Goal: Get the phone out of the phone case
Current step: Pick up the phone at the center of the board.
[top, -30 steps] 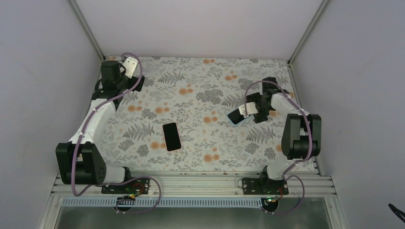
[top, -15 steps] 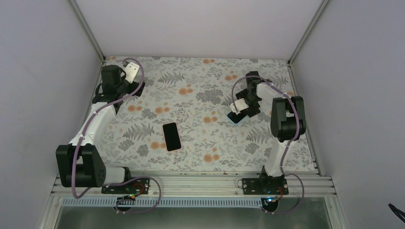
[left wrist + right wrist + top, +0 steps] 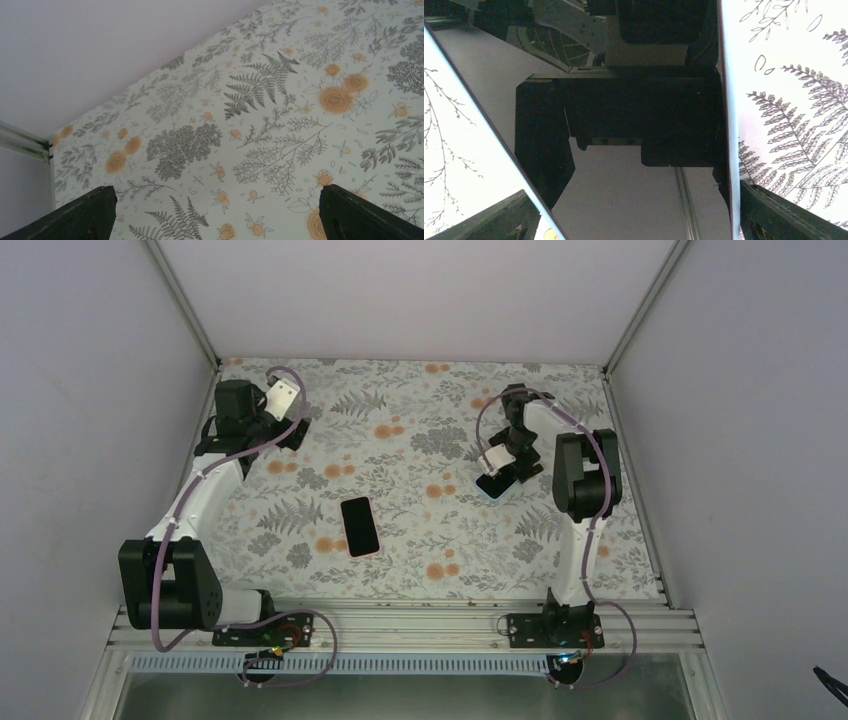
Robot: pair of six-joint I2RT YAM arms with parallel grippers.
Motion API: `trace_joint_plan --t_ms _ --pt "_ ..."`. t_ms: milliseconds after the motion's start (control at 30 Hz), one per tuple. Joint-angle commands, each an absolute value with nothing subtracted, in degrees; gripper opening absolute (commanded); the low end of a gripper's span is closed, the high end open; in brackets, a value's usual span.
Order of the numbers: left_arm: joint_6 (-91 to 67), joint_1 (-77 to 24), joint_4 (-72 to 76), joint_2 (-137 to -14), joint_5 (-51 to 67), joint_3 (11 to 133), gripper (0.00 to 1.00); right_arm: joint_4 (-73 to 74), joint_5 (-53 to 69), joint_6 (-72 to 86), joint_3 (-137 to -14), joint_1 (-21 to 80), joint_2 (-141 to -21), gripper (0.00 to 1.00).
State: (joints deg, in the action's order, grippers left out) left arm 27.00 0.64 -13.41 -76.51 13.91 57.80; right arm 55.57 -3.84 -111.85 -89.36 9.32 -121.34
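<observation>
Floral tablecloth bears the phone beneath the wide-spread right pincer.

Black phone flat in light-blue case

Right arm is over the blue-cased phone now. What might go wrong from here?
1. The right gripper is open just above the phone, and the glossy screen fills the right wrist view. The fingers may skid on the glass instead of catching the rim of the case.
2. The left gripper is open at the back-left of the table, bracing nothing. Phone and case may slide or lift together.
</observation>
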Motion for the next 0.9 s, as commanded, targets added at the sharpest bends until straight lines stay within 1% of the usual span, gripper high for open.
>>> trace_joint_plan --t_ms 0,167,333,367,400,433,533,600,667,767,800,867 --pt "28.42 1.05 -14.93 -77.36 16.28 58.60 1.00 60.86 -7.55 -111.83 -90.32 9.58 -124.21 0.98" --pt "28.65 1.05 -15.52 -77.26 17.97 58.70 1.00 61.17 -3.48 -107.42 -88.77 9.63 -121.72 0.92" --pt "28.83 1.05 -16.37 -78.12 21.04 59.82 1.00 57.58 0.75 -101.10 -80.13 10.02 -116.59 0.91" --pt "28.83 1.05 -16.72 -78.39 21.55 60.43 1.00 56.94 2.03 -99.75 -78.41 10.22 -115.49 0.87" --pt "28.78 1.01 -17.12 -78.56 22.04 60.99 1.00 56.47 3.55 -98.17 -77.10 10.38 -114.42 0.86" --pt "28.75 1.05 -17.59 -78.78 22.57 61.50 1.00 56.21 4.94 -96.22 -76.05 10.72 -113.69 0.84" --pt "28.30 0.97 -18.81 -78.97 24.48 62.96 1.00 55.97 7.38 -87.15 -74.44 12.53 -112.36 0.84" --pt "27.80 1.02 -20.13 -79.39 26.81 64.42 1.00 57.08 9.03 -82.01 -74.08 13.35 -112.12 0.84" --pt "27.12 0.85 -21.75 -80.70 29.97 66.16 1.00 56.32 10.49 -78.36 -72.31 13.96 -111.21 0.82" --pt "26.33 -1.10 -26.40 -86.24 31.52 71.49 1.00 54.24 12.74 -74.42 -70.17 14.41 -109.47 0.79" --pt "25.85 -1.84 -28.69 -88.87 31.88 75.32 1.00 53.22 13.58 -72.85 -69.99 14.49 -109.13 0.76" --pt "24.29 -3.09 -33.50 -94.52 33.86 81.64 1.00 50.91 15.89 -69.85 -69.83 14.50 -108.06 0.74"
